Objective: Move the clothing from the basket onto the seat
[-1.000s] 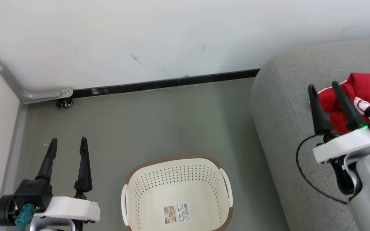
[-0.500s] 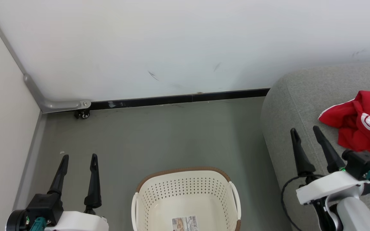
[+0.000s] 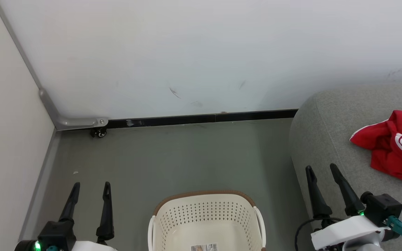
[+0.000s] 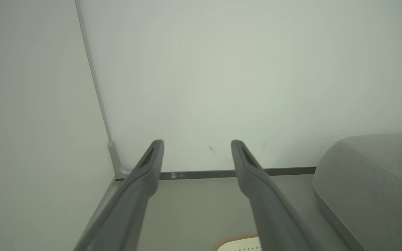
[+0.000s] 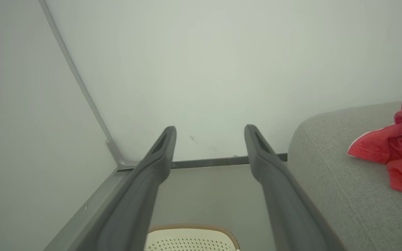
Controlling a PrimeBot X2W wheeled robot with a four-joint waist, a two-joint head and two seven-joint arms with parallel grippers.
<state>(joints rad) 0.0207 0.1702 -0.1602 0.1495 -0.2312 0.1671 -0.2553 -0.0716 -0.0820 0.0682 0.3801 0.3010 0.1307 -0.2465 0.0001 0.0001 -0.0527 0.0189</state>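
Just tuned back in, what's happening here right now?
Nothing is being handled at this moment. The red clothing lies crumpled on the grey seat, at the robot's right. The basket stands on the floor in front, and the part of its inside that shows holds no garments. The left gripper is open over the floor beside the basket; the right gripper is open by the seat's edge, clear of the clothing. The move looks done, as far as these views show.

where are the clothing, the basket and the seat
clothing (image 3: 386,153), head view, on its red fabric
basket (image 3: 204,212), head view, on its perforated far wall
seat (image 3: 326,139), head view, on bare grey cushion left of the clothing
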